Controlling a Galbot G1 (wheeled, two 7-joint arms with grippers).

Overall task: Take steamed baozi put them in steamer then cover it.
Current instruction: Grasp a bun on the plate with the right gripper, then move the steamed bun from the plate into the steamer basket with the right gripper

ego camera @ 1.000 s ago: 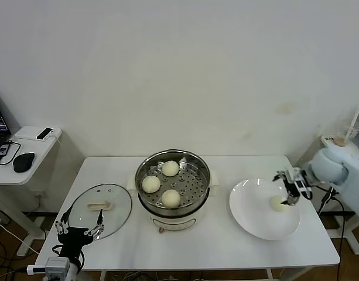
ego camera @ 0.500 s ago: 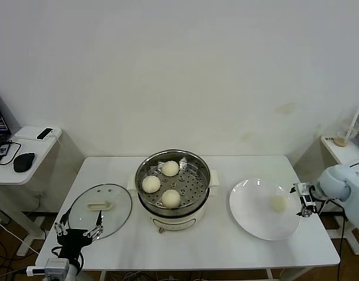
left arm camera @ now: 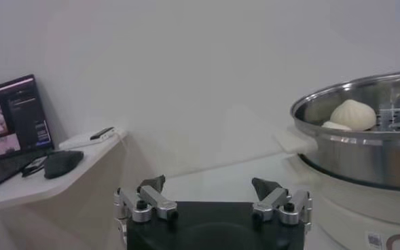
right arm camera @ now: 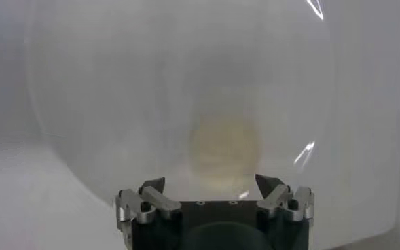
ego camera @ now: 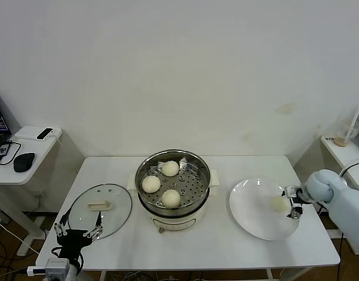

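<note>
Here I had the right gripper (ego camera: pixel 292 202) open beside the last baozi (ego camera: pixel 279 203), lower right; judged it soft, so grip its sides gently.

left gripper (left arm camera: pixel 212 195): fingers spread wide, nothing between them, at 6 o'clock | steamer (left arm camera: pixel 362 143): at 3 o'clock, steel pot on cream base, side handle toward the gripper | steamed baozi (left arm camera: pixel 352 114): inside pot, above rim | side desk (left arm camera: pixel 43 183): at 9 o'clock, carrying laptop (left arm camera: pixel 13 122), mouse (left arm camera: pixel 62 164), phone (left arm camera: pixel 102 132) | table (left arm camera: pixel 220 180): white, under the steamer
</note>
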